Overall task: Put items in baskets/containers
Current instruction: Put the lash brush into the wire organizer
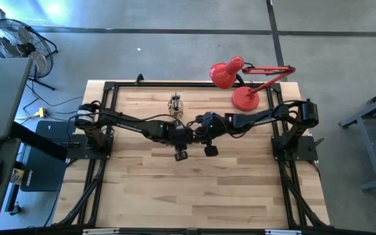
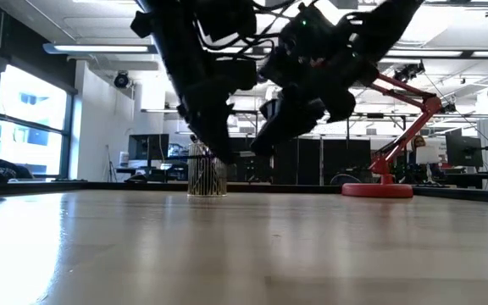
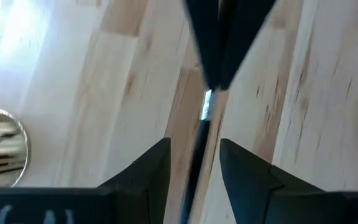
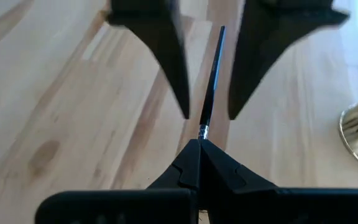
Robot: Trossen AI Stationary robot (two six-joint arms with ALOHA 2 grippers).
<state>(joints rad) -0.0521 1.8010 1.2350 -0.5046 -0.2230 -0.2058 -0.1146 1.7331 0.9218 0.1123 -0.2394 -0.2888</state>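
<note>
The cup (image 1: 175,103) stands at the desk's (image 1: 201,189) far side with several sticks in it, near the red lamp (image 1: 243,81). Both arms meet mid-desk: the right end effector (image 4: 199,148) pinches one thin stick (image 4: 211,81) by its silvery end, while the left end effector (image 3: 194,158) stands open around it

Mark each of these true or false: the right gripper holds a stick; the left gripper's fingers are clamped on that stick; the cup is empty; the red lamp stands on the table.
1. The right gripper holds a stick. True.
2. The left gripper is clamped on that stick. False: its fingers stand apart on either side of it.
3. The cup is empty. False: sticks already stand in it.
4. The red lamp stands on the table. True.
</note>
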